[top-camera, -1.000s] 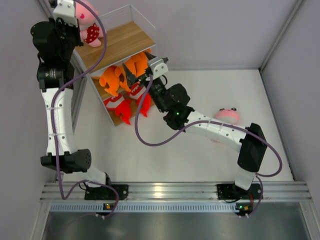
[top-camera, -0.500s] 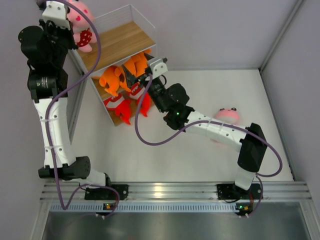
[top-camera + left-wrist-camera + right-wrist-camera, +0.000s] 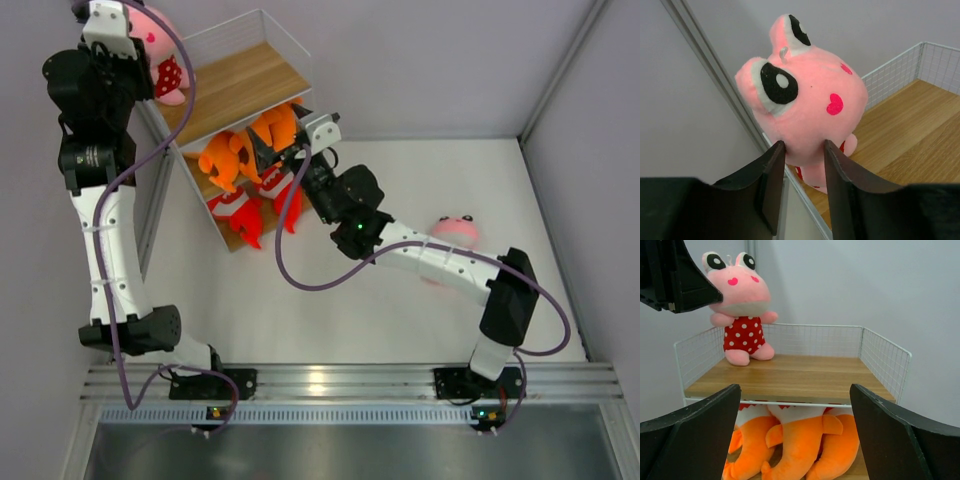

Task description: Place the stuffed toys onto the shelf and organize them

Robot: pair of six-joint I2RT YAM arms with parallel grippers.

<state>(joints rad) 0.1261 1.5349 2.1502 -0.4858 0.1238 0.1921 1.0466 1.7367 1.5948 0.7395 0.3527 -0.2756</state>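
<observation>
Two fingers of the left gripper point(image 3: 803, 146) flank the head of the pink toy point(image 3: 805, 95), steadying it upright in the far-left top corner of the shelf point(image 3: 790, 375); pinching or merely touching, I cannot tell. Right gripper point(image 3: 795, 390) gapes empty, facing it. Sharks point(image 3: 790, 440) sit on tiers below. White table point(image 3: 330, 310), pale walls point(image 3: 420, 60); another toy point(image 3: 455, 230) waits right.

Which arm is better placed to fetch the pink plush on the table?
Right, probably: the pink plush lies beside that arm, right hand open; left hand busy at the shelf.
</observation>
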